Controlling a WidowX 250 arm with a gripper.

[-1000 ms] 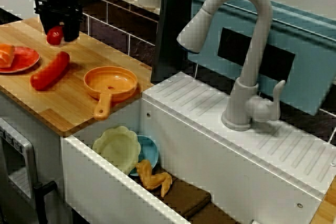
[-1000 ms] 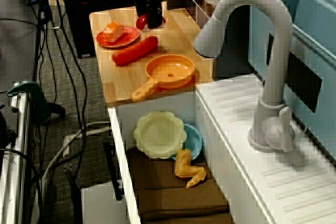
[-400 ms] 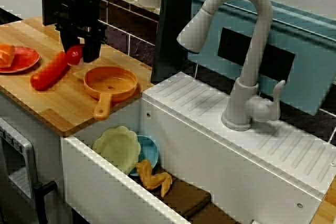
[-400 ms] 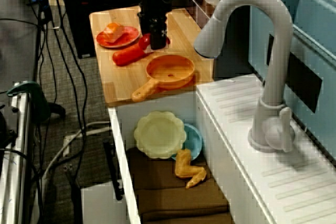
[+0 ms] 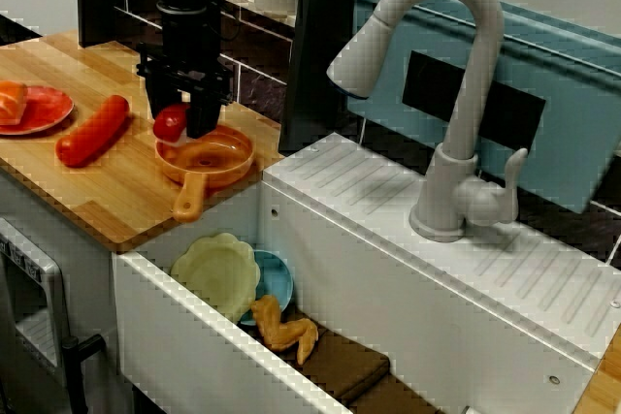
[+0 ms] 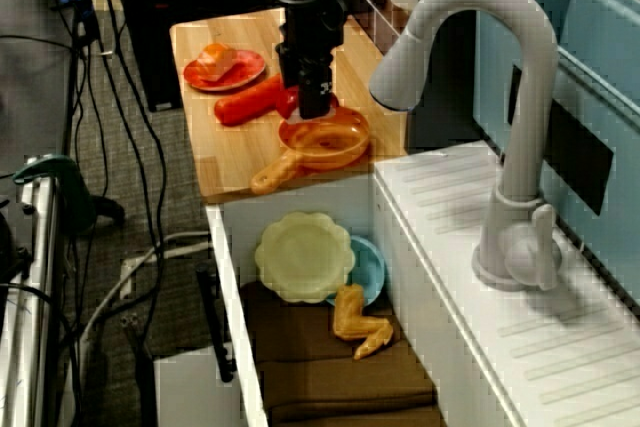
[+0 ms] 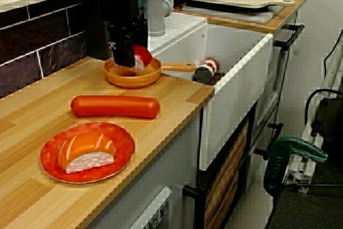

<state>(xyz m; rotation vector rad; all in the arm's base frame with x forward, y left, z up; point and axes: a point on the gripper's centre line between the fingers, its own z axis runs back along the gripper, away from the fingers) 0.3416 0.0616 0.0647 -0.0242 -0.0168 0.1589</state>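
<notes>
Claw (image 5: 186,115): pinching a red-and-white piece of sushi, keeping it lifted just over the pan.
Pan (image 5: 225,156): sitting directly underneath.
Sausage (image 5: 92,131): lying near the pan.

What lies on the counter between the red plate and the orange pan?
Only the sausage, lying crosswise and touching neither the plate nor the pan. The view from the side shows it best.
</notes>
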